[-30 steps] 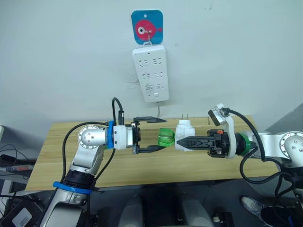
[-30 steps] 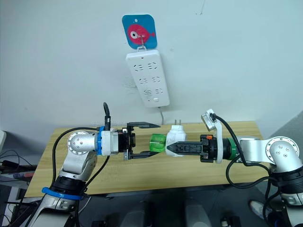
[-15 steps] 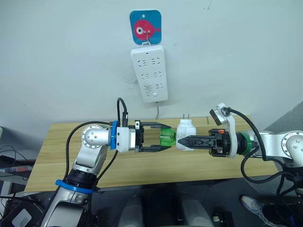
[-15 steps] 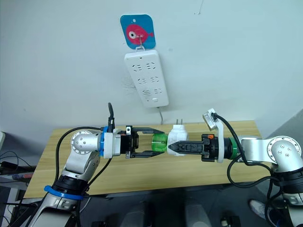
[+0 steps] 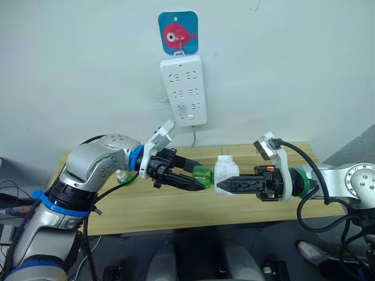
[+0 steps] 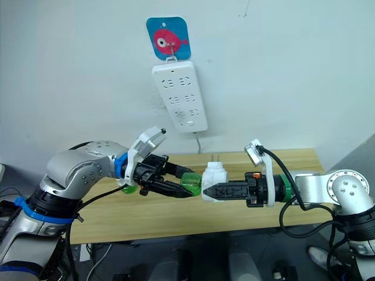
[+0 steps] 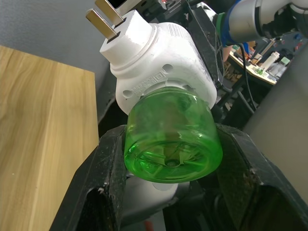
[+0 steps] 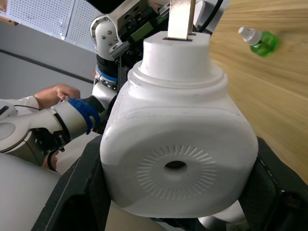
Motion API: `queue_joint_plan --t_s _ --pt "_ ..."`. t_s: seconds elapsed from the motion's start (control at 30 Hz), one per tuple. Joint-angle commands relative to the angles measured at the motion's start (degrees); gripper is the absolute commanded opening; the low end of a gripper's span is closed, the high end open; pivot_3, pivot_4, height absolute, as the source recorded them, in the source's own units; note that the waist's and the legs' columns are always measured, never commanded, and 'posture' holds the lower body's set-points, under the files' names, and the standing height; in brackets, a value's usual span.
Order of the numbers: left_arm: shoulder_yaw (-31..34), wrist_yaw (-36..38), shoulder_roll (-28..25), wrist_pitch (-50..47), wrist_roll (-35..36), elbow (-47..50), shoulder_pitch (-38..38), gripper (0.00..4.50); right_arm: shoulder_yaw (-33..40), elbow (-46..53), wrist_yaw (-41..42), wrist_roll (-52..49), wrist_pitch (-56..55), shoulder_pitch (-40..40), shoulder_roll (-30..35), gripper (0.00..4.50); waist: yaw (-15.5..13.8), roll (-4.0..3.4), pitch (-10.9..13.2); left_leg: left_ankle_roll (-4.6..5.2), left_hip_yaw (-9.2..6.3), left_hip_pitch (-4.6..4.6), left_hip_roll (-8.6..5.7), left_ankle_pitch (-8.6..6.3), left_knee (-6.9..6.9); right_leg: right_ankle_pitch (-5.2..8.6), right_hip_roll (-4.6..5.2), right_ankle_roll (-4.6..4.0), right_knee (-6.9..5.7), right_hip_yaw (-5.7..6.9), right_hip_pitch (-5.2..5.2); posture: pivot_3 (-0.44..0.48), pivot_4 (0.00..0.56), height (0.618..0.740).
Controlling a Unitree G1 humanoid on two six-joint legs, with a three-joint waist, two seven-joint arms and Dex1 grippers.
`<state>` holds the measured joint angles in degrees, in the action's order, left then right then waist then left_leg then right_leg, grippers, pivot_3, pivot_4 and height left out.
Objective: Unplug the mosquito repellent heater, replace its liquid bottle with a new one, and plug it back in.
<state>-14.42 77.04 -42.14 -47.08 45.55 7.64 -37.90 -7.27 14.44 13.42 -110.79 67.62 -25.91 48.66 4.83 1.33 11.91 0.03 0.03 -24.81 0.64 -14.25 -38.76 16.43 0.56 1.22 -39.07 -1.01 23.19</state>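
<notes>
The white mosquito repellent heater (image 5: pixel 226 171) hangs above the table, unplugged, prongs up. My right gripper (image 5: pixel 221 186) is shut on its body, and its round vent hole faces the right wrist view (image 8: pixel 175 165). A green liquid bottle (image 5: pixel 203 175) sits in the heater's base, pointing toward my left arm. My left gripper (image 5: pixel 196 179) is shut on this bottle, one black finger (image 7: pixel 103 183) on each side of it (image 7: pixel 169 139). A second green bottle with a white cap (image 8: pixel 258 40) stands on the table behind my left arm (image 6: pixel 130 188).
The white power strip (image 5: pixel 183 89) hangs on the wall from a blue fish hook (image 5: pixel 177 33), above and behind the grippers. The wooden table (image 5: pixel 176 206) stretches below both arms. A person's hand (image 8: pixel 62 91) appears at the side in the right wrist view.
My left arm has swung its elbow up and rolled its wrist, and its fingers have shut on the green bottle. The heater and right gripper shifted slightly left and down.
</notes>
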Motion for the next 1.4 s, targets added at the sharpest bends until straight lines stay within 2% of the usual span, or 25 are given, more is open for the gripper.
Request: queue_joint_plan --t_s 0.03,0.07,0.2,0.23,0.33,0.53,0.8,1.13,1.23,1.4 --pt "0.93 -0.29 0.90 10.38 -7.50 -0.42 1.59 2.25 2.15 1.37 0.45 -1.13 -0.81 0.06 0.69 2.99 -0.04 0.00 0.00 0.00 0.00 0.00 0.00 0.00 0.00 0.00 0.01 0.00 -0.01 0.00 0.00 -0.163 0.195 0.740" --pt "0.77 0.37 1.22 16.62 -10.80 -0.56 3.14 2.97 2.21 1.38 0.28 -1.33 -1.01 0.24 0.74 2.99 -0.05 0.00 0.00 0.00 0.01 0.00 0.00 0.00 0.00 0.00 0.02 -0.01 0.00 0.00 0.00 -0.162 0.194 0.740" --pt "2.34 1.12 3.23 37.39 -19.63 -3.62 9.32 4.09 2.44 1.24 -0.11 -1.71 -1.39 0.57 0.86 2.99 0.00 -0.03 0.00 0.00 0.11 0.02 0.04 0.00 0.02 -0.02 0.04 -0.03 0.00 -0.09 0.03 -0.163 0.192 0.740" --pt "3.03 0.82 3.81 41.25 -20.92 -4.63 10.73 4.13 2.49 1.23 -0.10 -1.68 -1.40 0.59 0.88 2.99 -0.05 -0.03 0.01 0.00 0.10 0.01 0.04 0.00 0.02 -0.02 0.04 -0.03 0.00 -0.08 0.03 -0.163 0.192 0.740" --pt "5.18 -1.16 6.48 54.69 -24.70 -7.91 14.31 4.13 2.53 1.22 -0.08 -1.60 -1.39 0.57 0.88 2.99 -0.16 -0.03 0.00 0.00 0.10 0.00 0.02 0.00 0.01 -0.02 0.11 -0.04 0.00 -0.07 0.03 -0.163 0.192 0.740" --pt "9.33 -2.29 13.00 74.01 -24.35 -10.86 16.37 4.13 2.51 0.81 0.10 -1.46 -1.12 0.09 0.99 2.99 -0.53 -0.02 0.00 0.00 0.16 -0.02 -0.10 0.00 -0.03 -0.03 0.33 -0.01 0.02 -0.02 0.00 -0.160 0.194 0.740" --pt "7.34 -0.14 13.71 79.18 -21.83 -8.61 17.36 4.13 2.59 0.35 0.30 -1.14 -0.82 -0.29 1.13 2.99 -0.17 -0.02 0.00 0.01 0.15 -0.01 -0.10 0.00 -0.03 -0.04 0.33 -0.01 -0.02 0.01 0.00 -0.161 0.194 0.740" --pt "5.79 -3.61 15.72 78.40 -23.53 -6.53 16.24 4.13 2.68 0.88 -0.36 -1.73 -1.17 0.03 1.12 2.99 -0.09 -0.02 0.00 0.01 0.12 -0.01 -0.09 0.00 -0.03 -0.04 0.27 -0.01 -0.02 0.02 -0.01 -0.166 0.198 0.740" --pt "5.50 -3.97 15.47 77.04 -23.26 -5.61 16.42 3.58 2.67 0.95 -0.39 -1.70 -1.22 0.18 1.05 2.99 -0.07 -0.02 0.00 0.01 0.12 -0.01 -0.08 0.00 -0.03 -0.04 0.25 -0.01 -0.02 0.02 -0.01 -0.165 0.199 0.740" --pt "5.60 -4.84 14.94 75.03 -23.61 -4.99 15.78 2.26 2.62 0.94 -0.35 -1.49 -1.30 0.13 0.86 2.99 -0.08 -0.02 0.00 0.01 0.12 -0.01 -0.08 0.00 -0.03 -0.04 0.25 -0.01 -0.01 0.01 -0.01 -0.164 0.200 0.740"
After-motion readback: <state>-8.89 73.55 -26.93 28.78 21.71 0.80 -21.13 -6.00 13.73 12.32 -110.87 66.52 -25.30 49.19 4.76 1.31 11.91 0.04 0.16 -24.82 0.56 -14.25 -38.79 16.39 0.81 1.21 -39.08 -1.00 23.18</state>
